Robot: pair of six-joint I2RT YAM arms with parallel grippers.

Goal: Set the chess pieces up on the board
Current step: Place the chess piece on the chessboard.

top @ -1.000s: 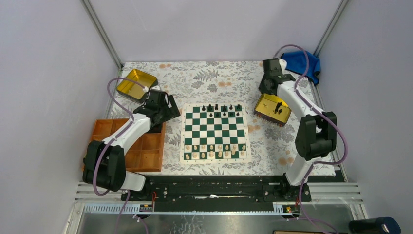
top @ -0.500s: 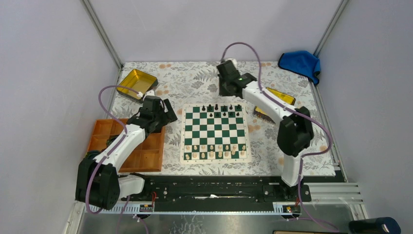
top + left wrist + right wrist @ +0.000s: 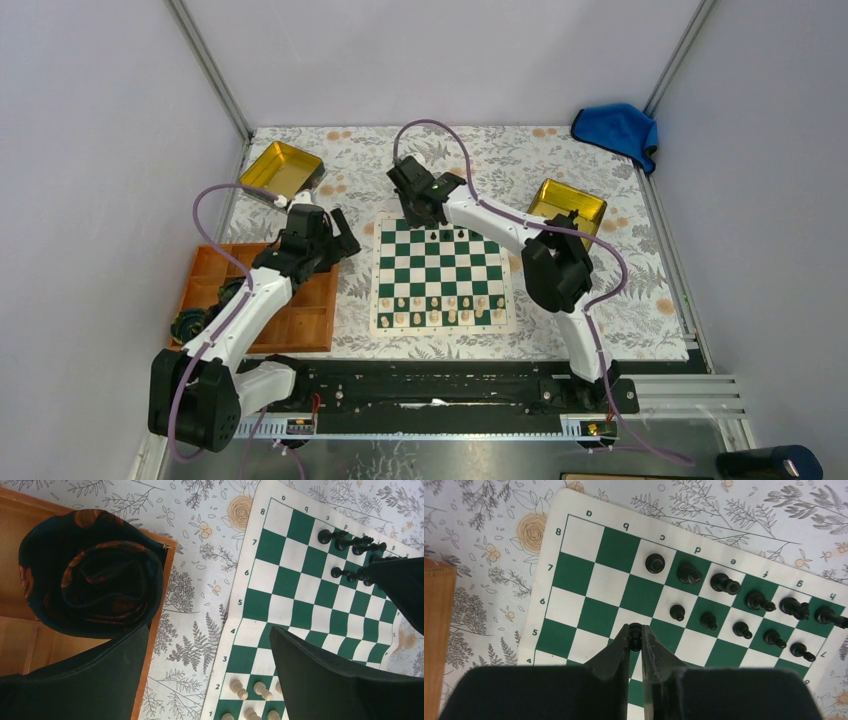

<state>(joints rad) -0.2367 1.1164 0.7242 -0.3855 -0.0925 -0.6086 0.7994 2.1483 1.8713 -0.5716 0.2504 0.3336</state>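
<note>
My right gripper (image 3: 636,636) is shut on a small black chess piece (image 3: 635,628), held just above the far-left part of the board (image 3: 574,575). From above, this gripper (image 3: 410,212) hangs over the far-left corner area of the board (image 3: 440,270). Several black chess pieces (image 3: 724,583) stand in the two far rows, from the c file rightward. My left gripper (image 3: 210,680) is wide open and empty, over the tablecloth between the orange tray and the board's left edge (image 3: 295,605); in the top view the left gripper (image 3: 335,240) shows there too.
Cream pieces (image 3: 440,310) fill the two near rows. The orange compartment tray (image 3: 300,310) lies left of the board with a dark rolled bundle (image 3: 90,575) in it. Gold tins sit at far left (image 3: 282,170) and right (image 3: 566,205). A blue cloth (image 3: 617,130) lies in the far-right corner.
My right arm has swung from the right gold tin leftward along the board's far edge to its far-left part. The left arm shifted slightly toward the near side.
</note>
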